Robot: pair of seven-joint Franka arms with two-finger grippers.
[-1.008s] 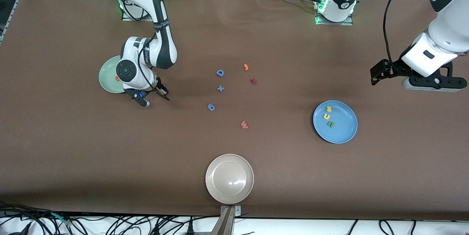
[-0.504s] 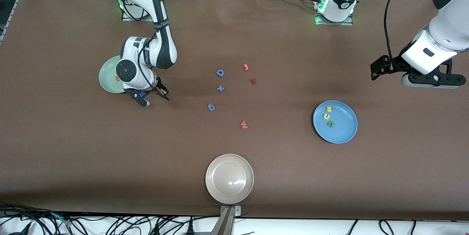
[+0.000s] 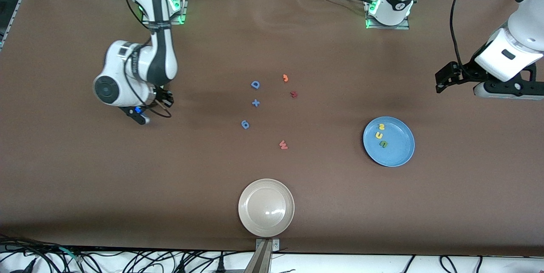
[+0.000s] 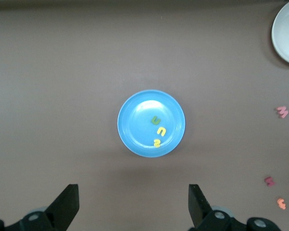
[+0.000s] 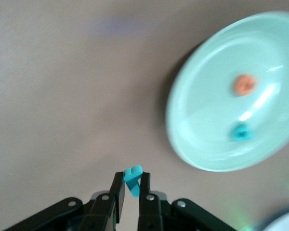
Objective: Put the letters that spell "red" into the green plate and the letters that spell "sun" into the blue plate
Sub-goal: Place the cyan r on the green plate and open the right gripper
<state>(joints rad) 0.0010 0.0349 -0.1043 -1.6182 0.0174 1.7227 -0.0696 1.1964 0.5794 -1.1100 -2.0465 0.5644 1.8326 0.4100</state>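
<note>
1. Your right gripper is clamped on a small teal letter. The letter stands pinched between the two black fingers, and its exact shape is too blurred to read.
2. That held letter hangs over bare table, just beside the green plate and clear of its rim.
3. In the green plate lie two pieces, apart from each other: the orange e and a second teal letter.
4. In the front view the right arm's wrist covers this plate, in the upper part of the frame toward the right arm's end.
5. Your left gripper waits with its fingers spread wide and nothing between them. It is up over the table at the left arm's end.
6. The blue plate sits at mid-height of the front view toward the left arm's end. It holds the yellow s, yellow u and green n in a short row.
7. Loose pieces lie at the frame's centre: blue D, plus, 6, orange 3, dark red letter and pink w.
8. The beige plate sits at the lower middle.
</note>
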